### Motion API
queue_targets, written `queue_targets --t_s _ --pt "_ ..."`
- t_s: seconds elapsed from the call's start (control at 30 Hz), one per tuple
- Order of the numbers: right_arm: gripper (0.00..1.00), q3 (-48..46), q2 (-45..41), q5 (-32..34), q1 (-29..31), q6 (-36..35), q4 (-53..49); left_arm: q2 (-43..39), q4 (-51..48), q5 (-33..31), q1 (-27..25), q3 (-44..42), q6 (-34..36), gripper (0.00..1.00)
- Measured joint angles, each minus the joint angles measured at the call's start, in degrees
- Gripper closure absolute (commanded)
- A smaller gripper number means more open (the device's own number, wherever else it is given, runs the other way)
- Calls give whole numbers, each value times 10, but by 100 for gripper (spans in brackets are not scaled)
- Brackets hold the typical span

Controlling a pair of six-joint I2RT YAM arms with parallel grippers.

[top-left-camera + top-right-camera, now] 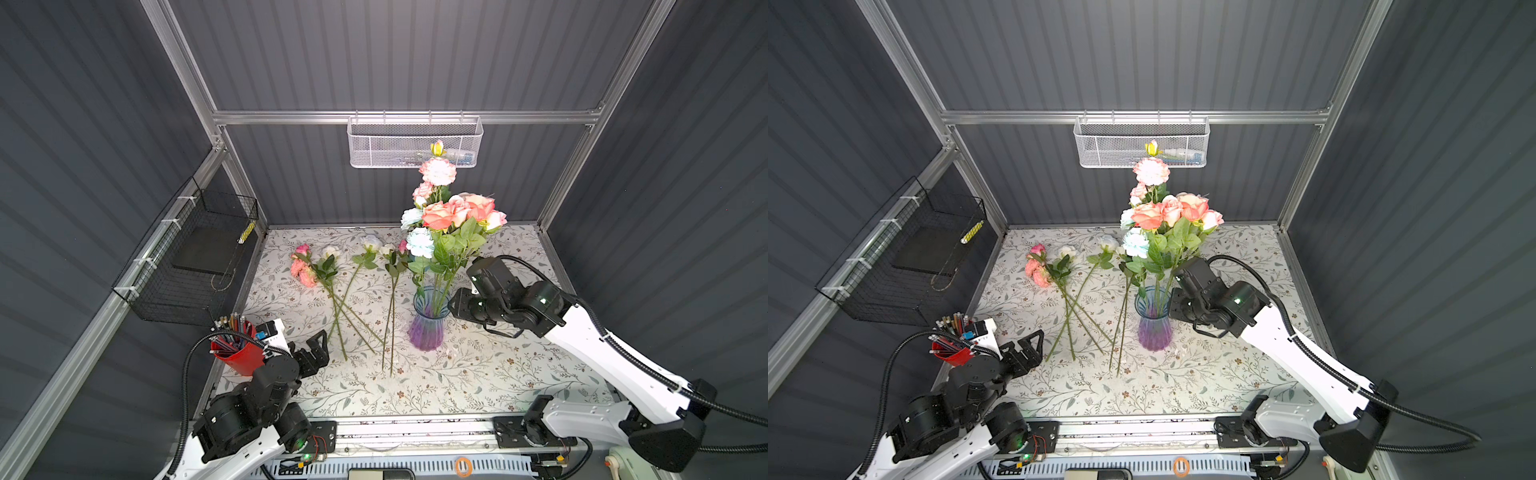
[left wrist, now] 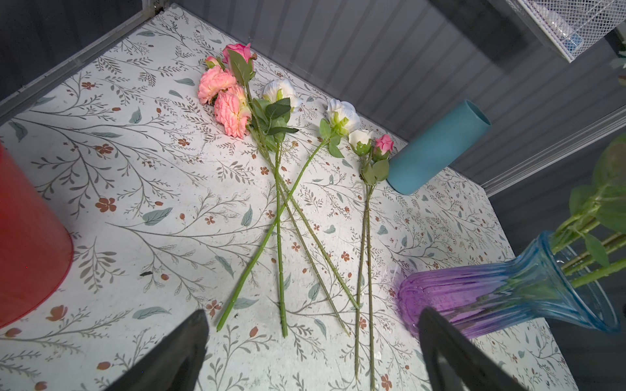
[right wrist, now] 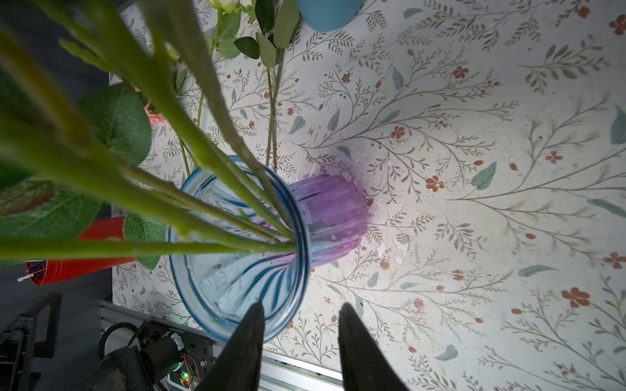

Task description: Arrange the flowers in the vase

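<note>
While the left gripper [image 2: 311, 313] hovers low at the near left with its jaws spread wide and nothing between them, the task stands partly done. Just left of it a red cup [image 1: 241, 353] of pencils sits at the table [image 1: 498, 374] edge. Several loose flowers [image 1: 345, 316] lie flat on the table ahead of that gripper, cut ends pointing near and blooms pointing far. Four stems cross one another, and two more lie side by side just to their right. Right of these stands the glass vase [image 1: 428, 328], blue at the flared mouth and purple at the base. The right gripper [image 3: 302, 304] hangs just beside its rim, jaws partly parted and gripping nothing. Farther back, the arranged flowers [image 1: 449, 216] rise from the vase and lean against one side of its mouth. Beyond the loose blooms a blue tube [image 2: 437, 149] stands upright near the back wall, where a mesh basket [image 1: 415, 143] hangs. The flowers are judged light and top-heavy, with thin, smooth, fairly stiff stems that may roll or swivel in a pinch. The bare lower stem below the leaves is the likely place to grasp. The uncrossed pair looks easiest to lift cleanly. The vase, probably fragile, could tip if nudged.
</note>
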Motion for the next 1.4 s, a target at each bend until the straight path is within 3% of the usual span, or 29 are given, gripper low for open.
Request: queue_targets --t_s 0.47,0.8,1.17,1.4 --pt "77 -10 56 -6 -12 -1 38 2 0 3 0 0 0 3" --pt "81 -23 63 -1 -19 -7 61 -2 -13 -5 0 2 -4 4" --pt "100 -22 70 -12 -21 -20 70 -39 -22 -16 0 2 -9 4" --pt "100 -21 66 -16 -34 -31 63 -24 -22 -15 0 2 -9 4"
